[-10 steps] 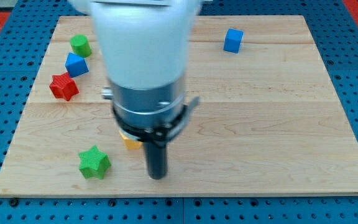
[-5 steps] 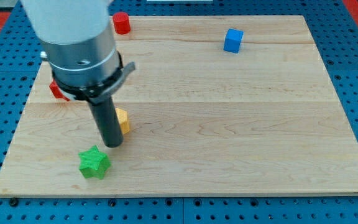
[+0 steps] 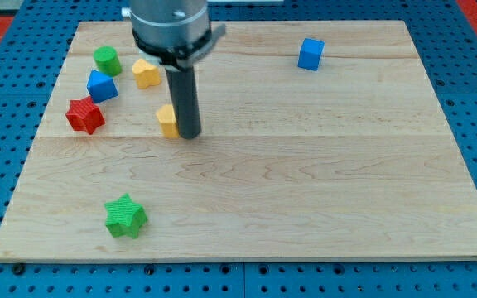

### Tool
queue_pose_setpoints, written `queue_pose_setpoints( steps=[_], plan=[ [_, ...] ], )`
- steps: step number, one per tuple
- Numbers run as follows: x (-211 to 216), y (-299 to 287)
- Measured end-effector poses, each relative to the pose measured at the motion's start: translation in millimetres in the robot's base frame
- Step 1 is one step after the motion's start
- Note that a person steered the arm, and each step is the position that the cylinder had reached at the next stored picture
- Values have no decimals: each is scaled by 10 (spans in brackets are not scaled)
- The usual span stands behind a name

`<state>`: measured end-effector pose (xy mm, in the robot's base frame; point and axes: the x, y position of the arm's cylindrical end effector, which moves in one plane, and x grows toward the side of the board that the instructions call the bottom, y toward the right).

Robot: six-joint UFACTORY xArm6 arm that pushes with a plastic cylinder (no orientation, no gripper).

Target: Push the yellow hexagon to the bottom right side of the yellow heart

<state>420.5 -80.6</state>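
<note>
The yellow hexagon [image 3: 167, 121] lies on the wooden board, left of centre, partly hidden by my rod. My tip [image 3: 189, 133] touches the board right against the hexagon's right side. The yellow heart [image 3: 145, 73] lies up and to the left of the hexagon, near the view's top left, with a gap between them.
A green cylinder [image 3: 106, 60], a blue block [image 3: 101, 86] and a red star [image 3: 84, 115] cluster at the left. A green star [image 3: 125, 216] sits at the bottom left. A blue cube [image 3: 310, 54] sits at the top right. The board [image 3: 346, 182] rests on blue pegboard.
My tip has swung from the lower middle, to the left, then up to the hexagon's right side. The yellow hexagon has moved up the board toward the heart.
</note>
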Motion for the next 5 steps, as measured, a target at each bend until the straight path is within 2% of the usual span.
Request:
queue_pose_setpoints(
  steps=[1,2,3,5],
  plan=[
    [94,93],
    [483,5],
    [375,-480],
    [-61,-4]
  ],
)
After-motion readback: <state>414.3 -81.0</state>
